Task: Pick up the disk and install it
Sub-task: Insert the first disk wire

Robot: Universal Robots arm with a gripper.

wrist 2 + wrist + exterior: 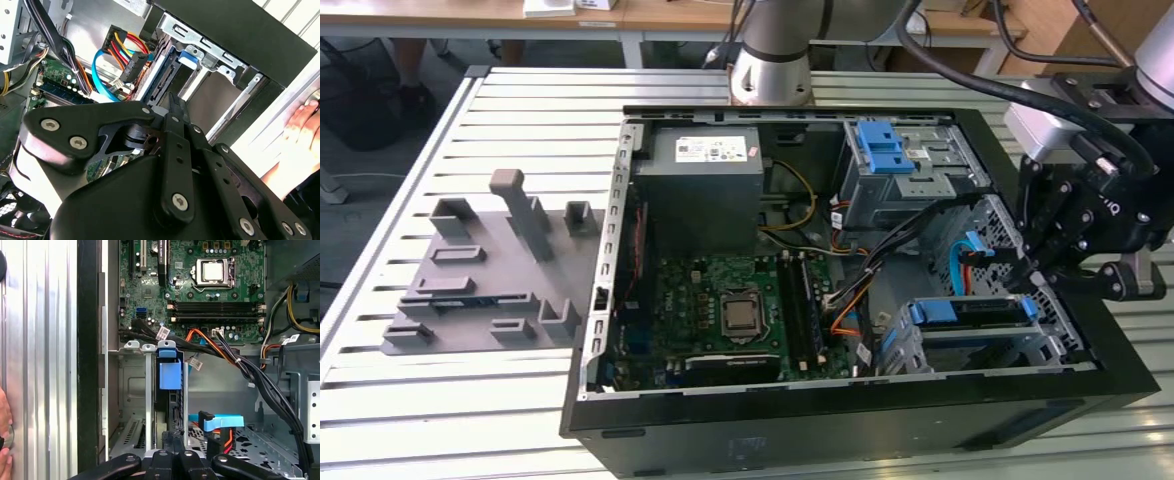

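The disk [970, 312] sits in the lower drive cage [1014, 350] of the open computer case, at the exterior view's right, with its blue carrier frame showing. In the first wrist view it stands edge-on in its slot, the disk [168, 405] topped by a blue tab. In the second wrist view the disk [161, 85] shows its dark edge inside the metal cage. My gripper [1041, 268] hangs just above that cage. Its black fingers are shut together with nothing between them, and the gripper [175, 102] points at the disk's end. I cannot tell whether the gripper [173, 437] touches the disk.
Orange, black and blue cables [120, 55] run close beside the cage. The motherboard [734, 310], grey power-supply box [707, 170] and an upper bay with a blue latch [887, 150] fill the case. A grey fixture plate [480, 280] lies on the slatted table. A person's hand [300, 122] rests beside the case.
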